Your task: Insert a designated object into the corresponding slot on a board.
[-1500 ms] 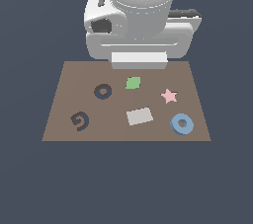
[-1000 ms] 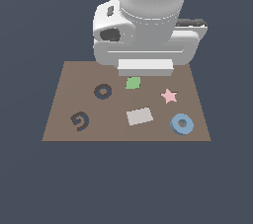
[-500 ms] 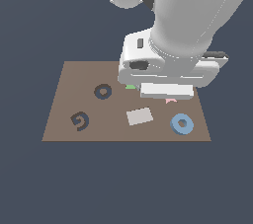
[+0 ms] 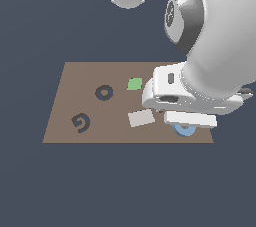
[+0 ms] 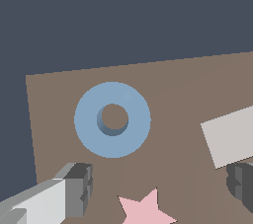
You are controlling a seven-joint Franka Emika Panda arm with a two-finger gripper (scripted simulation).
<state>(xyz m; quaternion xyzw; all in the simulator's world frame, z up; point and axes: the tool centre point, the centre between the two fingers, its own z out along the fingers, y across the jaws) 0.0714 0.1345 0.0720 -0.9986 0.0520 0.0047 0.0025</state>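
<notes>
The light-blue ring [image 5: 88, 119] lies flat on the brown board [image 5: 188, 85] near a corner, with bare board showing through its hole. In the exterior view only its near edge [image 4: 185, 131] peeks out from under the arm's hand. My gripper [image 5: 160, 183] hovers above the board, open, with one finger [image 5: 78, 188] beside the ring and the other [image 5: 241, 181] far off; nothing is held. The slot [image 4: 104, 92], a dark navy ring-shaped recess, sits towards the exterior view's left, well apart from the ring.
A pink star [image 5: 146, 210] lies between the fingers in the wrist view, and a grey rectangle [image 4: 141, 118] is next to it. A green shape [image 4: 134, 84] and a dark spiral mark [image 4: 80, 122] are also on the board. The big white arm hides the board's right part.
The arm has swung from the board's far edge towards the exterior view's right and near side. It now covers the pink star and most of the blue ring.
</notes>
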